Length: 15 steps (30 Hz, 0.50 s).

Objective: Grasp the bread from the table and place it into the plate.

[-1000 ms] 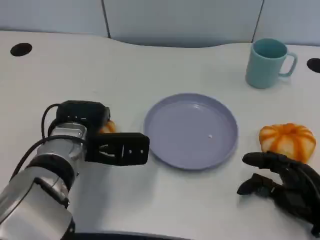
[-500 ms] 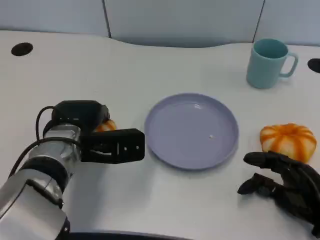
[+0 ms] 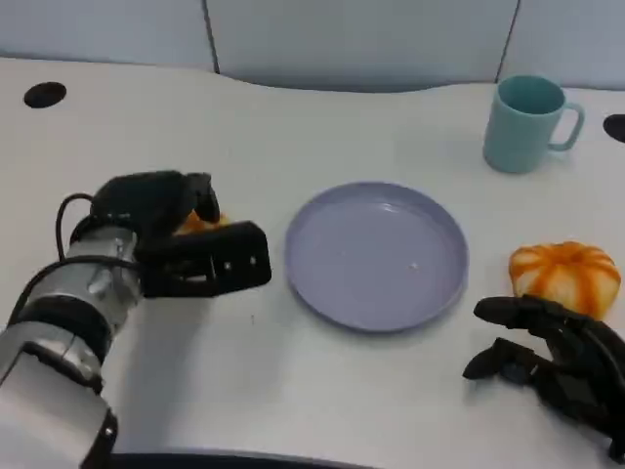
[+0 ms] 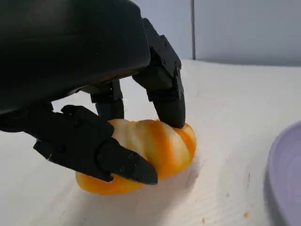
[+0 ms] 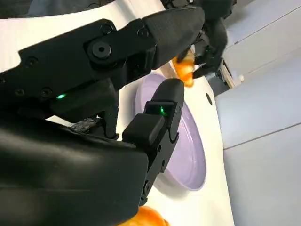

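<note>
A small orange and white bread [image 4: 150,150] lies on the white table, left of the lilac plate [image 3: 376,256]. My left hand [image 3: 161,210] is over it and grips it: fingers [image 4: 169,106] press on its top and the thumb [image 4: 117,160] wraps its near side. In the head view only an orange edge of the bread [image 3: 202,221] peeks out beside the hand. The bare plate [image 5: 188,155] is also in the right wrist view, with the left hand [image 5: 211,28] and bread [image 5: 185,70] beyond it. My right hand [image 3: 557,362] rests open at the near right.
A second, round orange and white striped bun [image 3: 564,274] lies just beyond my right hand. A teal mug [image 3: 527,122] stands at the far right. Dark round holes [image 3: 44,95] mark the table's far corners.
My left hand has drawn back from the plate toward the left and risen a little over the bread, with its fingers closing on it. The right hand has stayed put.
</note>
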{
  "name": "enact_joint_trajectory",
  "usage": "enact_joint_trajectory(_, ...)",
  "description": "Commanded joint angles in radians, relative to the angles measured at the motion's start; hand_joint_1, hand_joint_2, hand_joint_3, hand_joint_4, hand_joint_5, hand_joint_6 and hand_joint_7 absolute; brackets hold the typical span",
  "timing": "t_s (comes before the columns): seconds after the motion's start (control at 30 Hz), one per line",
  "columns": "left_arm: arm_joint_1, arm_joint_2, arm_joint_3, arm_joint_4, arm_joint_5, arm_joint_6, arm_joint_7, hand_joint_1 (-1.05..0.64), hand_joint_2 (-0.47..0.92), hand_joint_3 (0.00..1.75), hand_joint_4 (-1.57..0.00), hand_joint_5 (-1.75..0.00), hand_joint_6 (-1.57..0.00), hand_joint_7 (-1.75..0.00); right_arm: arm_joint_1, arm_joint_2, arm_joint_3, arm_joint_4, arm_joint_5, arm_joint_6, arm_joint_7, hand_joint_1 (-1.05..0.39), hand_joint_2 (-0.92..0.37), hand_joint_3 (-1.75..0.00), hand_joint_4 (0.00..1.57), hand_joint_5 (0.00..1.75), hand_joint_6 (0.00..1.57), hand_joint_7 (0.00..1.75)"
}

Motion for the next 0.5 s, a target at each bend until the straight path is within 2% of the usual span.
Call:
enact_joint_trajectory(0.03, -0.035, 0.018, 0.016, -0.016, -0.015, -0.04, 0.011, -0.23, 0.9, 0.36, -0.72, -1.75, -0.52, -1.75, 0.016, -0.009, 0.0, 0.013, -0.013, 0.011, -0.018, -0.38, -0.92, -0.04, 0.71, 1.06, 0.84, 0.48)
enact_joint_trajectory(0.27, -0.049, 0.004, 0.025, -0.028, -0.018, -0.089, 0.02, -0.22, 0.9, 0.41, -0.76, -1.75, -0.59, -1.75, 0.015, -0.007, 0.003, 0.019, -0.013, 0.007, -0.026, -0.38, -0.92, -0.04, 0.73, 1.01, 0.87, 0.46)
enact_joint_trajectory(0.33, -0.056, -0.005, 0.021, -0.032, -0.011, -0.093, 0.031, -0.24, 0.82, 0.63, -0.8, -1.75, -0.61, -1.75, 0.018, -0.004, 0.004, 0.006, -0.008, 0.018, -0.025, -0.38, -0.92, -0.04, 0.74, 1.01, 0.86, 0.45)
enact_joint_trajectory(0.37, -0.059, -0.009, 0.018, -0.034, -0.008, -0.092, 0.036, -0.23, 0.79, 0.67, -0.8, -1.75, -0.61, -1.75, 0.019, -0.003, 0.004, 0.002, -0.006, 0.021, -0.024, -0.38, -0.92, -0.04, 0.74, 1.02, 0.86, 0.45)
enact_joint_trajectory(0.5, -0.061, -0.011, 0.015, -0.033, -0.004, -0.089, 0.042, -0.22, 0.76, 0.73, -0.81, -1.75, -0.61, -1.75, 0.021, -0.001, 0.003, -0.004, -0.005, 0.025, -0.024, -0.38, -0.92, -0.04, 0.73, 1.03, 0.85, 0.45)
